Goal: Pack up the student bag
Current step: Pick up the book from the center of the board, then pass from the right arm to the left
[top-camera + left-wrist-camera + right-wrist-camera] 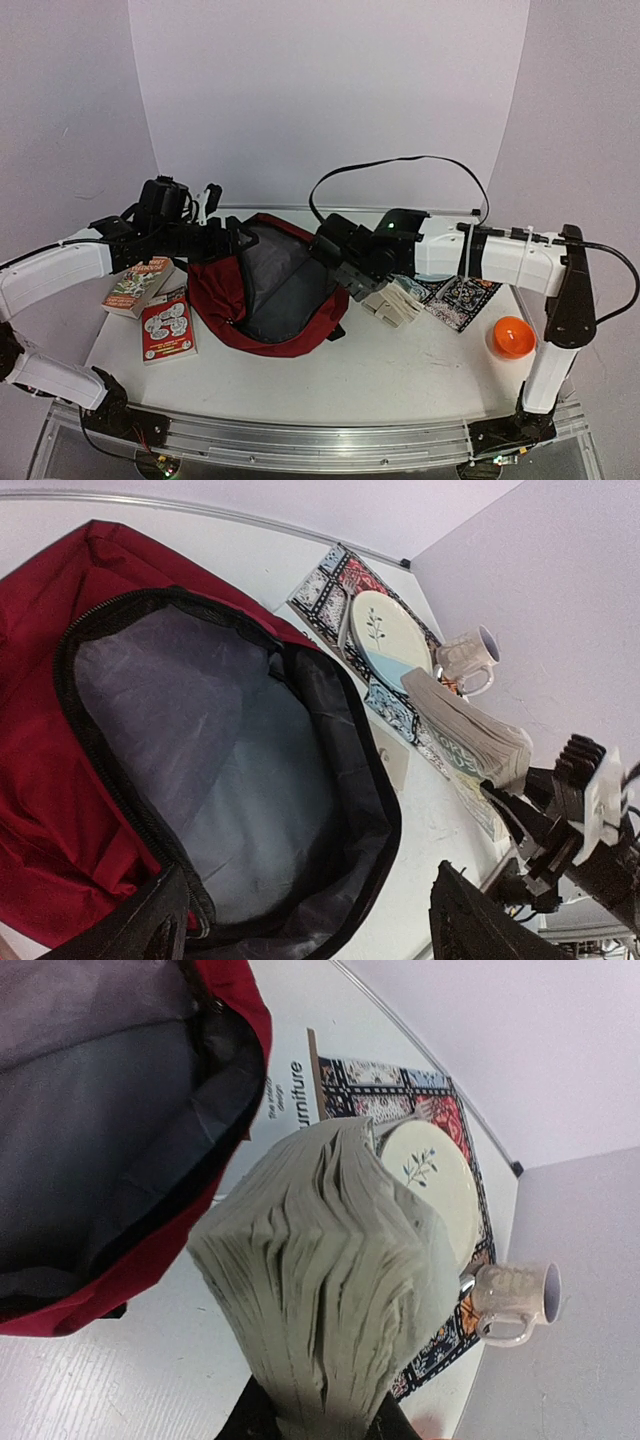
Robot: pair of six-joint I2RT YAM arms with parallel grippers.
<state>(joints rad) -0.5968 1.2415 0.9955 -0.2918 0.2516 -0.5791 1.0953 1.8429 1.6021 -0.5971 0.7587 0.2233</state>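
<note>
The student bag point(262, 290), dark red with a black zipper rim, lies on the table with its mouth wide open and its grey lining point(200, 750) showing. My left gripper point(310, 925) stands open at the bag's near rim. One finger point(150, 925) is right at the rim and the other is over the table. My right gripper point(320, 1425) is shut on a thick paperback book point(335, 1270), its pages fanned out. The book point(392, 300) hangs just right of the bag's mouth.
Two red-and-white books point(135, 285) point(167, 326) lie left of the bag. A patterned mat point(462, 298) on the right carries a plate point(432, 1182), with a mug point(515, 1305) beside it. An orange object point(510, 338) sits far right. A magazine point(285, 1085) lies by the bag.
</note>
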